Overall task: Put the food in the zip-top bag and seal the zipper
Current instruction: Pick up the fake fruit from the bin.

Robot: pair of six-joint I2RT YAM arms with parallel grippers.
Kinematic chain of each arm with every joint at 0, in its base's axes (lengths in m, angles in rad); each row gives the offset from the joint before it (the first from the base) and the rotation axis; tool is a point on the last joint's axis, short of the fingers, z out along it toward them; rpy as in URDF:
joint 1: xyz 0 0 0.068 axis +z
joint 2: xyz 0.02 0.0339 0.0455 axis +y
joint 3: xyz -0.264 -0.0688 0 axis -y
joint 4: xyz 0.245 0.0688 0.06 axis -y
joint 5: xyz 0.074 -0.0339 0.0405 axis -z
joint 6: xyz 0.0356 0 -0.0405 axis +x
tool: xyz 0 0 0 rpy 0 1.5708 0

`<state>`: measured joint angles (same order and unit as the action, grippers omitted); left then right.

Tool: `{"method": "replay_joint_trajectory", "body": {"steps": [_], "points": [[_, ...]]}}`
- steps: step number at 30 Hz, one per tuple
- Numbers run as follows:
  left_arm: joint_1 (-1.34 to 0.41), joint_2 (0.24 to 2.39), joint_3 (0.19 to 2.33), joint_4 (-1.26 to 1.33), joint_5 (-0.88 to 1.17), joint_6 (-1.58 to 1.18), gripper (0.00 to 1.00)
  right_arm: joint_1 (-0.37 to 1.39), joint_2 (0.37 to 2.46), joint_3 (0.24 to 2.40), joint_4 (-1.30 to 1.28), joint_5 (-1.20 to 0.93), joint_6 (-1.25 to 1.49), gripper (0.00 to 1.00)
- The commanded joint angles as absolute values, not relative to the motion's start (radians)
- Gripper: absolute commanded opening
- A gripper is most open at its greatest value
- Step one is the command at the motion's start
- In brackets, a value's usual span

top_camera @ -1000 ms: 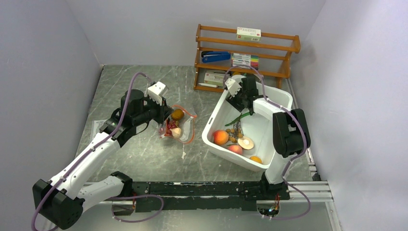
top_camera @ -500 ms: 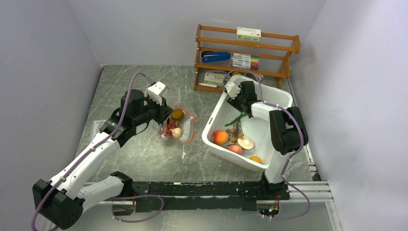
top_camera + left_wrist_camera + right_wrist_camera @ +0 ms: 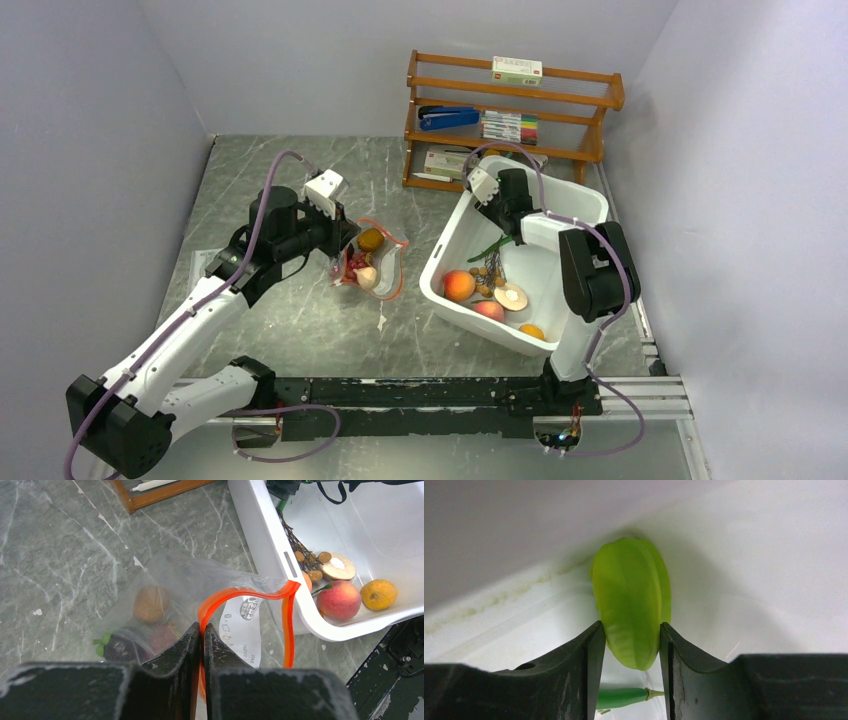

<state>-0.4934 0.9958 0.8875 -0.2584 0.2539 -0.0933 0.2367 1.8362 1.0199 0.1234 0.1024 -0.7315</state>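
The clear zip-top bag [image 3: 385, 262] lies open on the table left of the white bin [image 3: 437, 268]. It holds a brown round fruit [image 3: 370, 239], red grapes [image 3: 355, 262] and a pale bulb [image 3: 366, 274]. My left gripper [image 3: 338, 250] is shut on the red-orange zipper strip [image 3: 245, 594] at the bag's mouth, jaws [image 3: 202, 630] pinching it. My right gripper [image 3: 500, 205] reaches into the bin's far left corner. Its fingers press both sides of a light green ridged fruit [image 3: 631, 615]. A thin green pod [image 3: 624, 697] lies just beneath. The berry cluster on twigs [image 3: 487, 272] lies in the bin.
The bin also holds a peach [image 3: 459, 285], a halved fruit [image 3: 511, 296], a red fruit [image 3: 489, 309] and an orange fruit [image 3: 532, 331]. A wooden rack [image 3: 510, 120] with a stapler and markers stands behind it. A small scrap [image 3: 382, 322] lies on the table.
My right gripper has shifted a little toward the bin's far left corner. The left gripper and the bag have stayed put.
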Motion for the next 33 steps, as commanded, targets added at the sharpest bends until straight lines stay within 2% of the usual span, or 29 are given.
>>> {"method": "replay_joint_trajectory", "body": {"steps": [1, 10, 18, 27, 33], "points": [[-0.487, 0.98, 0.882, -0.224, 0.262, -0.091, 0.07, 0.244, 1.782, 1.006, 0.153, 0.159, -0.693, 0.41], [-0.487, 0.995, 0.887, -0.23, 0.242, -0.099, 0.07, 0.267, 1.689, 0.956, 0.105, 0.193, -0.588, 0.37], [-0.488, 0.995, 0.886, -0.228, 0.207, -0.113, 0.07, 0.287, 1.57, 0.994, -0.104, 0.25, -0.381, 0.39], [-0.487, 1.001, 0.887, -0.233, 0.188, -0.117, 0.07, 0.304, 1.287, 0.965, -0.222, 0.089, -0.251, 0.41], [-0.488, 0.996, 0.881, -0.228, 0.179, -0.12, 0.07, 0.377, 1.126, 0.96, -0.24, -0.033, -0.227, 0.41]]}}
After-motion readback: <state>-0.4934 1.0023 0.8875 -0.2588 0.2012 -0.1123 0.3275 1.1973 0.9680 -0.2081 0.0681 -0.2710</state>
